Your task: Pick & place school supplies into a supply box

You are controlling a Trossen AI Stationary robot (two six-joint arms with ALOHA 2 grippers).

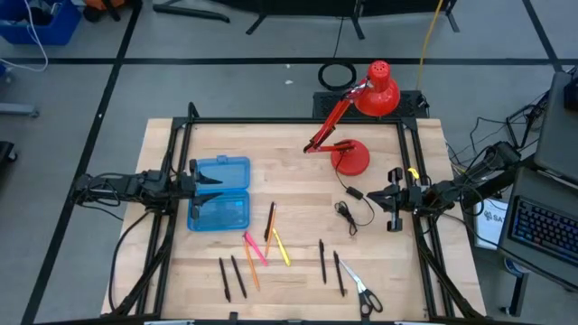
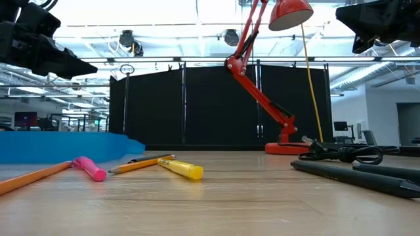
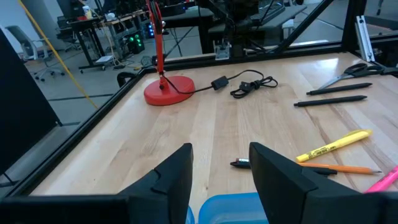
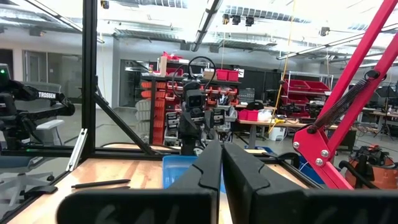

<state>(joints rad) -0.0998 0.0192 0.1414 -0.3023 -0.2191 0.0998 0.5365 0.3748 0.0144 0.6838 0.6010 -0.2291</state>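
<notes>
The translucent blue supply box [image 1: 219, 194] lies open on the table's left half, with its rim [image 3: 230, 208] just below my left fingers. Pens, pencils and markers lie scattered on the wood near it: a yellow marker [image 1: 282, 248], a pink marker [image 1: 256, 248], an orange pencil [image 1: 250, 271], black pens [image 1: 321, 260] and the scissors [image 1: 366, 293] by the near edge. My left gripper [image 1: 212, 178] hovers open over the box. My right gripper [image 1: 375, 194] hangs shut above the table's right side, touching nothing.
A red desk lamp [image 1: 350, 155] stands at the far middle, its head [image 1: 379, 90] beyond the far edge. Its black cable [image 1: 348, 212] lies coiled just left of my right gripper. A black frame borders the table. Bare wood shows between box and lamp.
</notes>
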